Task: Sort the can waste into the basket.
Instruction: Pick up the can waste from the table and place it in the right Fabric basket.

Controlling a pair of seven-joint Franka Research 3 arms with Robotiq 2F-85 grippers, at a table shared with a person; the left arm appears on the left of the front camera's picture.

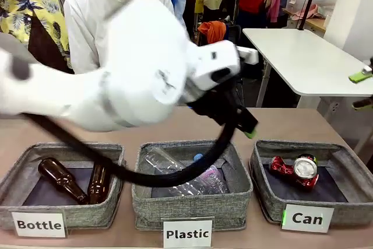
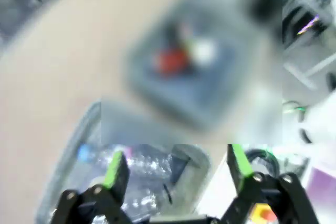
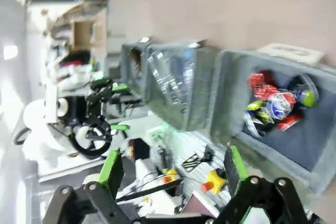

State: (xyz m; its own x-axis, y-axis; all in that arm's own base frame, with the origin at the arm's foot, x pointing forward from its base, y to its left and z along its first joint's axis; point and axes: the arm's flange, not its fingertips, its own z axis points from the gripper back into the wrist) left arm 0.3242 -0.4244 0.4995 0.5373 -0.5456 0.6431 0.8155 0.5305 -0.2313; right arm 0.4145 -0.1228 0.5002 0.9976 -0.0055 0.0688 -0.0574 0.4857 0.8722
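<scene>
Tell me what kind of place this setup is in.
Probably a robotics lab staging a waste-sorting demo: three grey woven-fabric bins with white printed label cards, a white robot arm, and a white work table behind.

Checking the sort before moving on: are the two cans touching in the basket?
Touching. In the front view the red can lies against the silver-ended can, no gap, inside the basket.

Three bins in row along lower frame: Bottle bin [image 1: 17,182] left, Plastic bin [image 1: 192,202] centre, Can bin [image 1: 349,167] right. Cans [image 1: 294,170] touching inside Can bin. Left arm [image 1: 128,80] crosses mid-frame above Plastic bin.
</scene>
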